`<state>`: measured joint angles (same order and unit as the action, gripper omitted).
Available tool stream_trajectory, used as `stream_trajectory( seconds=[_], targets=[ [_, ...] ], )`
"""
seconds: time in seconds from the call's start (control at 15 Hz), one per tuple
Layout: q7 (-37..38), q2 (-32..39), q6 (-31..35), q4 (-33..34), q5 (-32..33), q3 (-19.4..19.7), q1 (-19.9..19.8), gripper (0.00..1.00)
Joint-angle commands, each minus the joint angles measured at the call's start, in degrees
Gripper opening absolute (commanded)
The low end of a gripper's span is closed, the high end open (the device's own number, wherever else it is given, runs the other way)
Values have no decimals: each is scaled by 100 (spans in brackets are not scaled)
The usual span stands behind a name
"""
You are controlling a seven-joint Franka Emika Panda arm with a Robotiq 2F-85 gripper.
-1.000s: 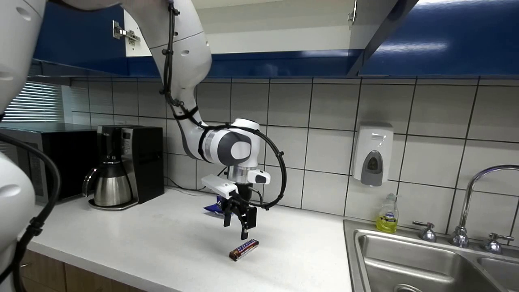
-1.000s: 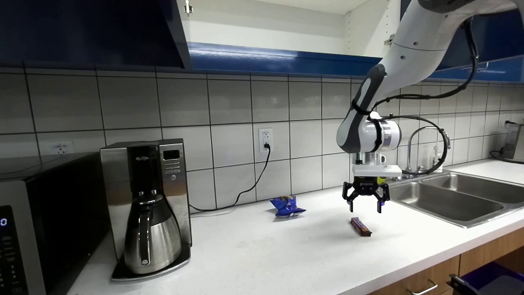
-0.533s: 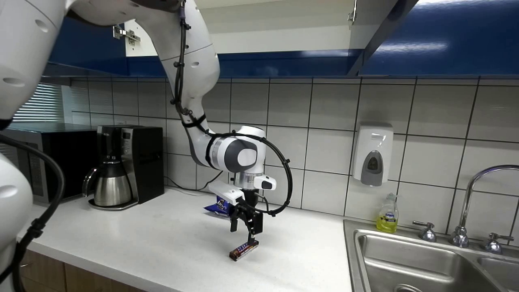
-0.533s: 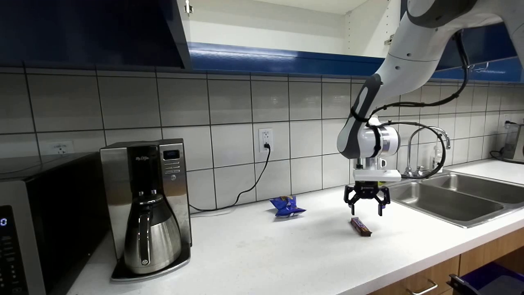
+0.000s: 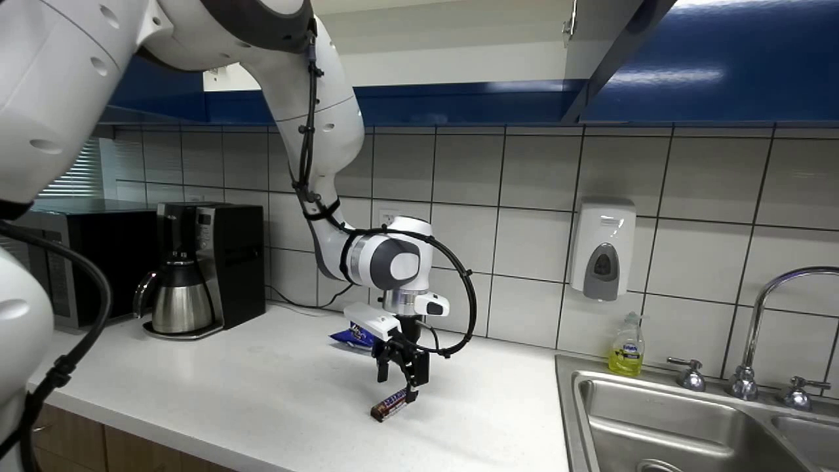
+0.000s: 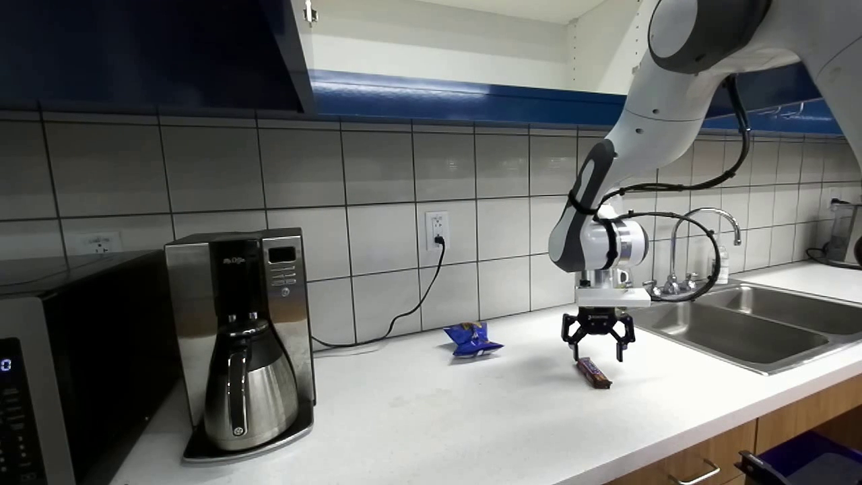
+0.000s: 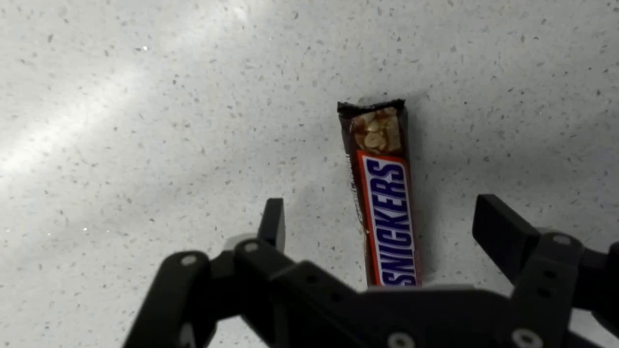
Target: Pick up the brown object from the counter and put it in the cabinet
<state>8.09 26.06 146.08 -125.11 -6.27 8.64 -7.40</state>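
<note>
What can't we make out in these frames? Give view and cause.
Snickers bar, lower end: in the wrist view, hidden by the end effector.
Cabinet, upper part: in both exterior views, cut by the top edge.
Sink, right part: in an exterior view, cut by the right edge.
Microwave, left part: in an exterior view, cut by the left edge.
Soap bottle, label's fine print: in an exterior view, too small to read.

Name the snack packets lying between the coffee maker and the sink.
A blue snack bag, farther back, and a Snickers bar, nearer the front edge of the counter; both exterior views show this.
</note>
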Motion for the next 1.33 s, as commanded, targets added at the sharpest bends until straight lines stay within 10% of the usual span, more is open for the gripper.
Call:
stream_trajectory(
  seconds=[0.0, 1.2, 1.27],
  targets=[
    [-55, 232, 9, 246, 12, -64, -27, 100],
    [2, 678, -40, 642, 79, -72, 109, 100],
    [-1, 690, -44, 657, 75, -76, 111, 75]
  ],
)
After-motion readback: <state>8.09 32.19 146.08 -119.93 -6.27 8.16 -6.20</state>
